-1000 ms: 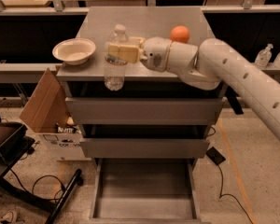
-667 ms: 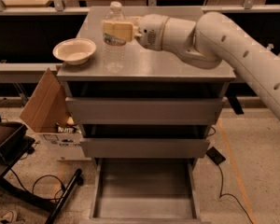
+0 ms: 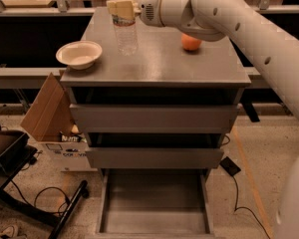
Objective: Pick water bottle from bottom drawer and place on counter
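Observation:
The water bottle (image 3: 124,30), clear with a white cap, hangs upright over the left middle of the grey counter (image 3: 159,66), its base at or just above the surface. My gripper (image 3: 120,8) is shut on its upper part, reaching in from the right on the white arm (image 3: 229,19). The bottom drawer (image 3: 153,203) stands pulled out at the foot of the cabinet, its grey floor bare.
A white bowl (image 3: 79,54) sits on the counter's left edge. An orange (image 3: 191,42) lies on the counter behind the arm. The two upper drawers (image 3: 154,117) are partly open. A cardboard box (image 3: 52,118) stands left of the cabinet. Cables lie on the floor.
My gripper has carried the water bottle up from the counter's front edge and further back over the counter. The orange, hidden a moment ago, shows again.

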`<action>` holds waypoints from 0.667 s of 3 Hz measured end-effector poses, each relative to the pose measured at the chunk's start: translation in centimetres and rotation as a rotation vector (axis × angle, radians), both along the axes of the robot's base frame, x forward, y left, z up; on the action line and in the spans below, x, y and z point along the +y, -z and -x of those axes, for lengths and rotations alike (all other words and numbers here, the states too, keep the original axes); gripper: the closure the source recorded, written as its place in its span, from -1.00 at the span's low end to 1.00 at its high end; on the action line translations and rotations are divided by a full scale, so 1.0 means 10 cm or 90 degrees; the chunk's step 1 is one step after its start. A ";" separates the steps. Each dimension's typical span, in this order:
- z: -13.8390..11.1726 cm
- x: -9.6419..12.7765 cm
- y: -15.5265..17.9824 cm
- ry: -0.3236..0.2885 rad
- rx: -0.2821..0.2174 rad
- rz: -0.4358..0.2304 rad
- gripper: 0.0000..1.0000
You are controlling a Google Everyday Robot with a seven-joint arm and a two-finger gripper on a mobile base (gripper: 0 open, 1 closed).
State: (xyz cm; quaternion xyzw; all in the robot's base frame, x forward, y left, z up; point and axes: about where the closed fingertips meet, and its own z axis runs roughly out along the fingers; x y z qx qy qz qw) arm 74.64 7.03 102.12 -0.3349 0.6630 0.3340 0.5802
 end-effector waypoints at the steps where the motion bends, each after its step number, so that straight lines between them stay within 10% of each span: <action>1: -0.33 -0.13 0.16 0.051 -0.006 0.036 1.00; 2: -0.56 -0.38 0.39 0.098 -0.006 0.031 1.00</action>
